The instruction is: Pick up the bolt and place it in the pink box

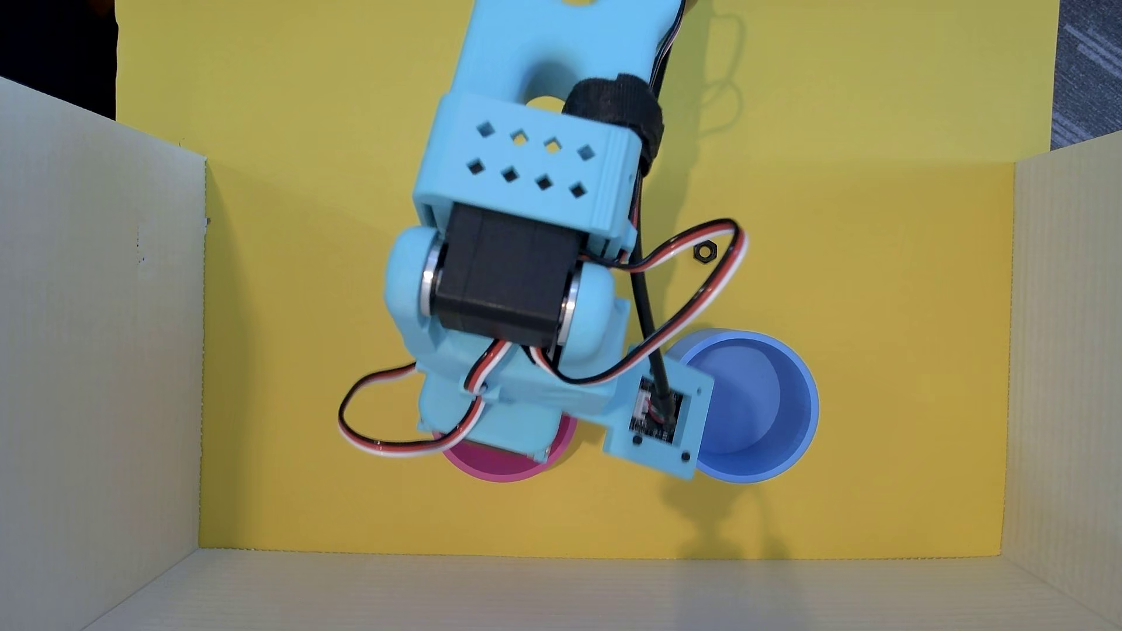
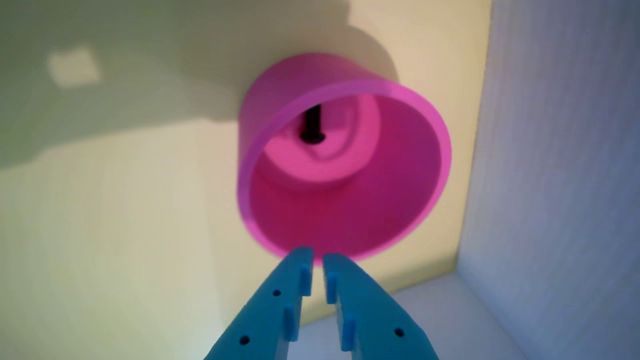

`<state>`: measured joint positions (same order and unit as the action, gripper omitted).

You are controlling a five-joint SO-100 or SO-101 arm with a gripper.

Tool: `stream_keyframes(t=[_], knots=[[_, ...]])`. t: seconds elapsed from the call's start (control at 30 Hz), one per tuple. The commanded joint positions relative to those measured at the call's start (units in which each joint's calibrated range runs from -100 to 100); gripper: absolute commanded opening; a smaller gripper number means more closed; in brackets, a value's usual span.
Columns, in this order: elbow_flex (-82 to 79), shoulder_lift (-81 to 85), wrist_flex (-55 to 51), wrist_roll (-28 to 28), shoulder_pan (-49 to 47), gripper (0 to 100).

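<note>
One bolt [image 2: 312,127], one nut [image 1: 705,251], two round containers (one pink box [image 2: 345,160], one blue container [image 1: 759,406]).

Pink box [image 2: 345,200] magenta; bolt [image 2: 313,125] black; blue cup [image 1: 756,406]; yellow floor [image 1: 850,364]; light-blue hand [image 2: 317,260].

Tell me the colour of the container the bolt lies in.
Pink, or magenta; the pink box shows best in the wrist view, bolt inside.

Light-blue arm [image 1: 516,200] reaches down the overhead view from the top edge, wrist bent downward; in the wrist view the gripper [image 2: 318,260] enters from the bottom, tips nearly together, only a thin slit between, nothing held.
</note>
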<state>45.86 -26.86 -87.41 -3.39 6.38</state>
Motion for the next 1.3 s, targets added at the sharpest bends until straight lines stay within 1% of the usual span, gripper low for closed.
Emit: stream_keyframes(t=[0.0, 0.1, 0.17, 0.3, 0.4, 0.53, 0.67, 0.77, 0.9, 1.1, 1.27], knots=[[1.41, 12.13, -4.61, -0.23, -0.42, 2], [-3.02, 22.15, -7.79, -0.23, -0.42, 2], [-7.55, 30.23, -7.96, -0.23, -0.42, 2], [-22.65, 47.57, -7.01, -0.17, -1.08, 2], [-38.3, 60.2, -1.95, -0.17, -3.95, 2], [-62.09, 76.36, 8.77, -0.17, -6.45, 1], [-83.17, 90.16, 19.5, -0.23, -6.97, 1], [-95.65, 98.92, 23.87, -0.23, -6.97, 2], [-107.95, 110.03, 24.9, -0.23, -6.97, 2], [-122.16, 125.94, 24.99, -0.23, -6.97, 2], [-126.23, 125.01, 24.99, -0.17, -7.04, 1]])
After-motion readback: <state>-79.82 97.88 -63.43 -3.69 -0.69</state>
